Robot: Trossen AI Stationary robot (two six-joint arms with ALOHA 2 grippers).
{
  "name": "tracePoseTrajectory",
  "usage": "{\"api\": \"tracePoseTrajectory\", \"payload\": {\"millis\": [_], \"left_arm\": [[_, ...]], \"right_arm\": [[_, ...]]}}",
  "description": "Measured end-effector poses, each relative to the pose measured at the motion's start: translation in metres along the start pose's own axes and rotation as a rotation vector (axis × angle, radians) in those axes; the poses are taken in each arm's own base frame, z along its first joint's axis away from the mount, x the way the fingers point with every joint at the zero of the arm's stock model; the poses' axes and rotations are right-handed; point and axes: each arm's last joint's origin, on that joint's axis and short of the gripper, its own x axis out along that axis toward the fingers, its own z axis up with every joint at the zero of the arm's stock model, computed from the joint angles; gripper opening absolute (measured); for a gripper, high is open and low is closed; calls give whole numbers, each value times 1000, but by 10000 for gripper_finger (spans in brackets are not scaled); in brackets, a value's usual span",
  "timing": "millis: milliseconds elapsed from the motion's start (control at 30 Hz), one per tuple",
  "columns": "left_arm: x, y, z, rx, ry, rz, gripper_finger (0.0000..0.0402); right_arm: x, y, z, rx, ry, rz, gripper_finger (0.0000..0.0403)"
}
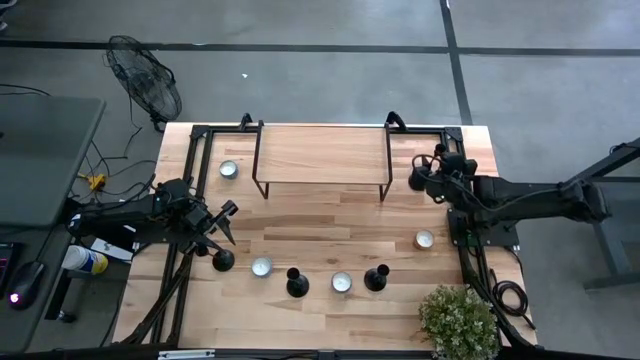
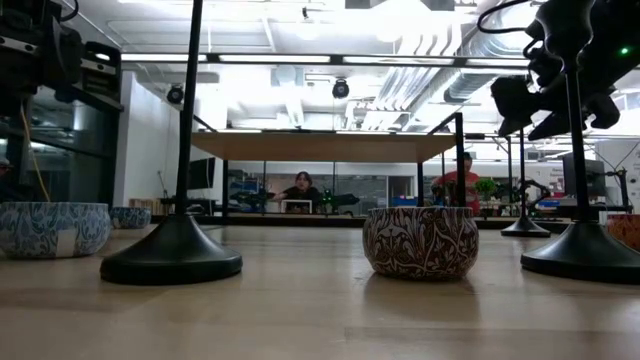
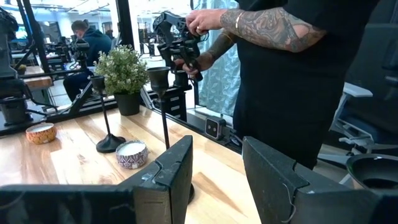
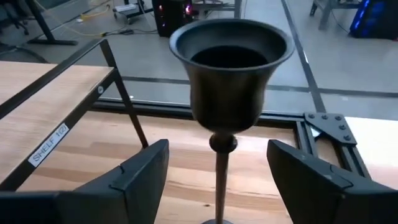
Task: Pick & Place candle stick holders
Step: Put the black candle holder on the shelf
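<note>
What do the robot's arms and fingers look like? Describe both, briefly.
Both arms are dark, almost black, built of jointed tubular links. The left arm and right arm each end in a two-finger gripper. Seen from the wrist cameras, the left gripper and right gripper have flat, matte dark fingers with angular, stepped inner edges. A black cable loops on the table by the right arm's base.

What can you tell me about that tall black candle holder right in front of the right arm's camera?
The candlestick holder looks like matte dark metal: a bell-shaped, empty cup, a small knob beneath, then a thin stem. It stands upright near the table's far right corner, beside the wooden shelf. The right gripper has open fingers on either side of the stem, not touching it.
</note>
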Motion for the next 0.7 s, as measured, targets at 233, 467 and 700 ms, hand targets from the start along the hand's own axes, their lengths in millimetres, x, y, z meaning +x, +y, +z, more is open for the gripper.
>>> {"api": "tracePoseTrajectory", "payload": {"millis": [233,467,700], "left_arm": [[0,0,0,0,0,0,137],[0,0,0,0,0,0,137],[0,0,0,0,0,0,137]], "right_arm": [[6,8,-2,-27,43,24,227],[8,8,-1,-22,39,5,176],[9,7,-1,-17,35,-5,125]]}}
